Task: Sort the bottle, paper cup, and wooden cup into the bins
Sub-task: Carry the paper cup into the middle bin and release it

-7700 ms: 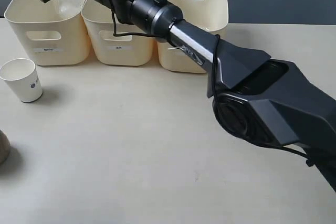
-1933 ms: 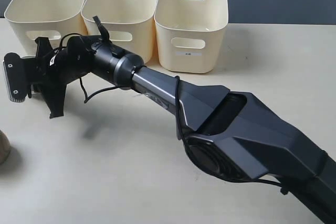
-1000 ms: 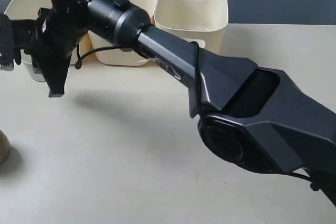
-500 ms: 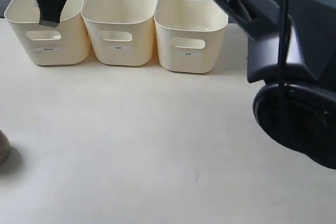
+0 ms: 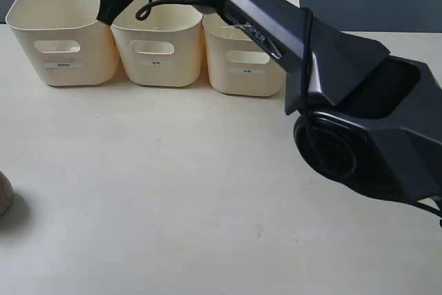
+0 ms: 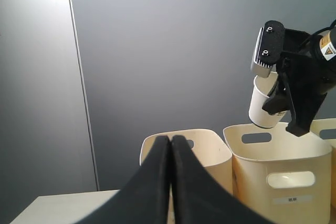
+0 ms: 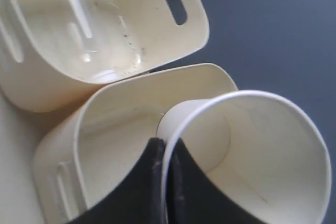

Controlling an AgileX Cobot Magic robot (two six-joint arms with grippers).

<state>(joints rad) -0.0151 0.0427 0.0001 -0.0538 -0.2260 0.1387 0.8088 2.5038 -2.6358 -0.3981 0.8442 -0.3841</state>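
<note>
I see the paper cup [image 6: 265, 109] held in the air above the bins [image 6: 275, 155], its mouth upward and its long axis a little tilted from vertical. In the right wrist view the right gripper [image 7: 167, 184] is closed on the rim of the paper cup [image 7: 247, 156], one finger inside and one outside, over the middle bin [image 7: 131, 129]. A clear object, maybe the bottle [image 7: 97, 61], lies in the next bin, but I cannot be sure. The right arm [image 5: 276, 25] stretches across the table toward the left bins. The left gripper [image 6: 170, 182] has its fingers pressed together, holding nothing. The wooden cup [image 5: 4, 195] stands at the table's left edge, well apart.
</note>
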